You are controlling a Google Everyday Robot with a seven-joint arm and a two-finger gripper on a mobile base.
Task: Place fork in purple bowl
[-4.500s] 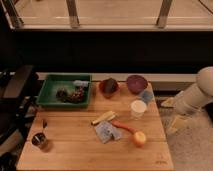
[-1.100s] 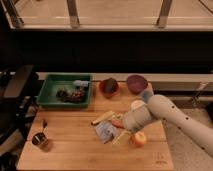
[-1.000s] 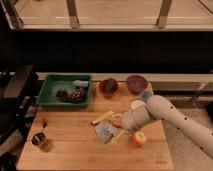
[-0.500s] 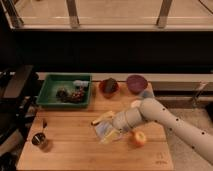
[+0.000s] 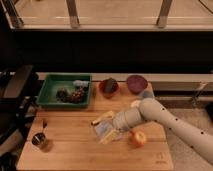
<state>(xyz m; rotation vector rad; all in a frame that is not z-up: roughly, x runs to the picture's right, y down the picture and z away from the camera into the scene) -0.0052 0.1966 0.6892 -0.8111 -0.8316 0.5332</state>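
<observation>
White arm [image 5: 165,117] outstretched, jaws above table [image 5: 75,152]

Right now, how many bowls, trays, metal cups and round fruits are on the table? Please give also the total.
Bowls: 2, the purple bowl and the reddish-orange bowl
Trays: 1, the green tray
Metal cups: 1, the metal cup
Round fruits: 1, the orange fruit
Total: 5
The gripper is low over the middle of the table, beside the orange fruit.
</observation>
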